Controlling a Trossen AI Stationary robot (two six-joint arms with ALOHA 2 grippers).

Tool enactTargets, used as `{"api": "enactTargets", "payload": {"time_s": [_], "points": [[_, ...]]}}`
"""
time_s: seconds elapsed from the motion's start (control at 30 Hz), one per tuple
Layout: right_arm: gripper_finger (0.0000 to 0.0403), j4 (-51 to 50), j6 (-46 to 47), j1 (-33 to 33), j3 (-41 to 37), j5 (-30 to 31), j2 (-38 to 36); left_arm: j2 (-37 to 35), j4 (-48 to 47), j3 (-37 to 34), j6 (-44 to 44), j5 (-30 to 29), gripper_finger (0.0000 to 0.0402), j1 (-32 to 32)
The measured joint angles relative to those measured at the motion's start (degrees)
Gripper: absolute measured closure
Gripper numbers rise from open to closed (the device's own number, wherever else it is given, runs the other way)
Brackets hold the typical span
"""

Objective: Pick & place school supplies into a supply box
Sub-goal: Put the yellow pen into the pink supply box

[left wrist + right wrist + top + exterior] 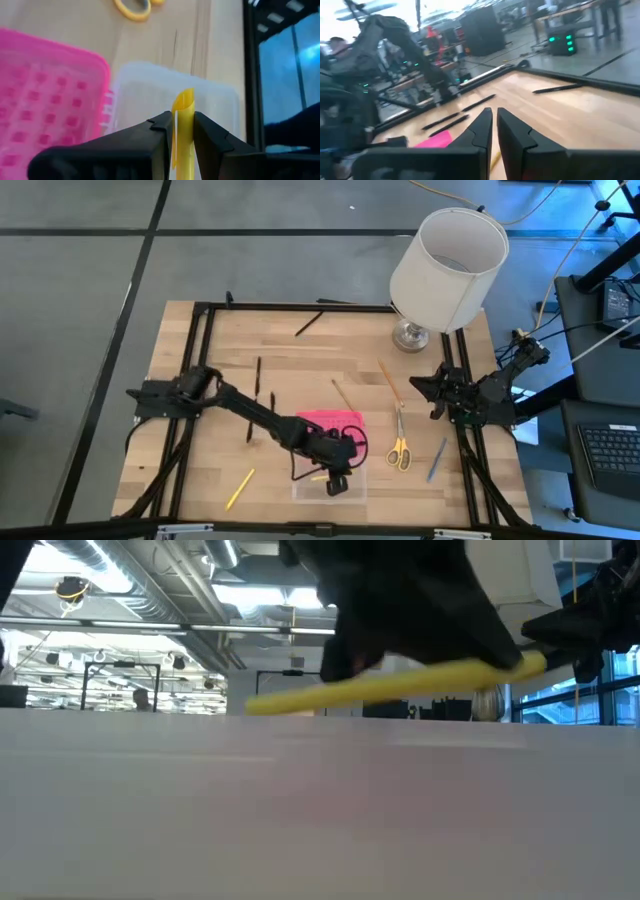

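The supply box lies open near the table's front: its pink lid (325, 421) (45, 85) is flat on the wood, with the clear base (356, 492) (150, 82) beside it on the near side. My left gripper (337, 483) (182, 125) hovers over the clear base, shut on a yellow pencil (300, 695) (184, 107). My right gripper (432, 392) (495, 117) waits at the table's right edge, shut on nothing. Yellow-handled scissors (399, 451), two wood-brown pencils (388, 380) (345, 395), a blue pen (437, 460), another yellow pencil (240, 489) and black pens (308, 323) (258, 372) lie on the table. My left gripper pinches the yellow pencil's shaft (181, 131) between its two fingers (159, 131), which lie across the pencil. The fingers slant down from the table's left. The pencil (270, 700) is lifted clear above the clear base, close to level, and sticks out on both sides of the gripper.
A white-shaded lamp (447, 268) stands at the table's far right. A black frame (300, 306) runs around the tabletop. Bare wood lies between the box and the scissors.
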Motion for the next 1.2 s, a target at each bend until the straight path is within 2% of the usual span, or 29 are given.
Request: {"api": "enactTargets", "payload": {"time_s": [0.13, 0.3, 0.53, 0.67, 0.97, 1.2], "points": [[0.0369, 0.33, 0.01, -0.02, 0.02, -2.67, 0.02, 1.59, -2.96, 1.12, -1.67, 1.15, 0.0354, -0.73], [0.0369, 0.39, 0.04, -0.01, 0.01, -2.7, 0.02, 2.77, -7.34, 1.07, -2.44, 1.13, 0.0354, -1.47], [0.0369, 0.41, 3.02, -0.01, 0.02, -3.02, 0.02, 3.56, -10.36, 0.99, 2.75, 0.64, 0.0353, -1.66], [0.0369, 0.67, 3.04, -0.01, 0.02, -5.94, 0.02, 3.54, -11.14, 0.47, 2.29, 0.63, 0.0353, -1.46], [0.0369, 1.64, 3.19, -0.02, 0.02, -17.31, 0.02, 3.54, -10.89, 0.49, 2.04, 0.51, 0.0352, -1.23], [0.0369, 1.76, 6.05, -0.02, 0.02, -19.28, 0.04, 3.54, -10.85, 0.49, 1.38, 0.52, 0.0338, -1.25]]}}
